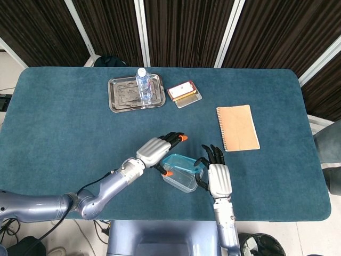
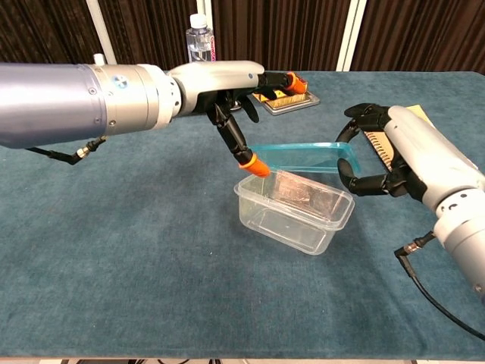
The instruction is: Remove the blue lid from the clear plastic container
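A water bottle [image 1: 143, 84] is seen standing upright on a metal tray [image 1: 120, 99] at the far side of the blue tabletop [image 1: 58, 128]. A small box [image 1: 184, 93] lies just beside the tray, and a brown notebook [image 1: 237, 127] is laid flat well apart from them

The clear plastic container [image 2: 294, 211] sits upright on the teal table just right of the middle of the chest view; in the head view it lies low in the frame, slightly right of centre [image 1: 179, 181]. It is a shallow rectangular tub with rounded corners and see-through walls, its mouth open, and nothing lies inside. The blue lid [image 2: 307, 157] is a thin, translucent teal sheet with a raised rim. It is lifted off the tub and hangs above its far edge, tilted, higher at its right end.
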